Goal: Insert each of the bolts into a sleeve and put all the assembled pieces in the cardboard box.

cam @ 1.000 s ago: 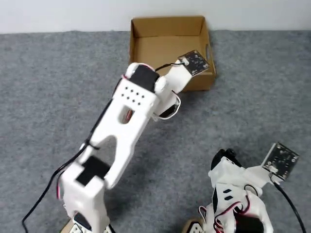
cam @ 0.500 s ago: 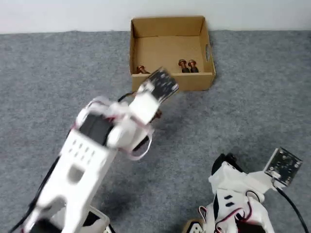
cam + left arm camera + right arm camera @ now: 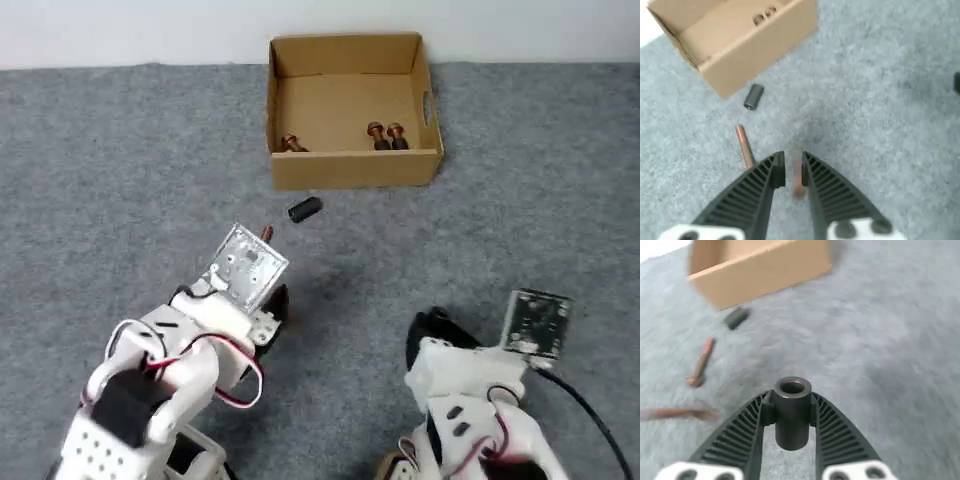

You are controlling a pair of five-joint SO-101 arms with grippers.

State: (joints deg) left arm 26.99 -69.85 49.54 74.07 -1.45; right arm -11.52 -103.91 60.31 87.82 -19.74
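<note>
The cardboard box [image 3: 350, 168] stands at the back of the carpet with three assembled pieces [image 3: 385, 135] inside. In front of it lie a loose black sleeve [image 3: 305, 209] and a copper bolt [image 3: 266, 233]. My left gripper [image 3: 791, 172] hovers low over the carpet, its fingers a little apart. A second bolt [image 3: 798, 184] shows in the gap between them, and the first bolt [image 3: 743, 145] lies just beside them. At the front right, my right gripper [image 3: 791, 405] is shut on an upright black sleeve [image 3: 791, 427] with its bore facing up.
Grey carpet covers the table, with a white wall behind the box. The left arm [image 3: 170, 380] and the right arm [image 3: 470, 400] fill the front edge. Open carpet lies on both sides of the box.
The left arm has pulled back from over the box to the front left, uncovering the three pieces inside, the loose sleeve and a bolt. The right arm shifted slightly left.
</note>
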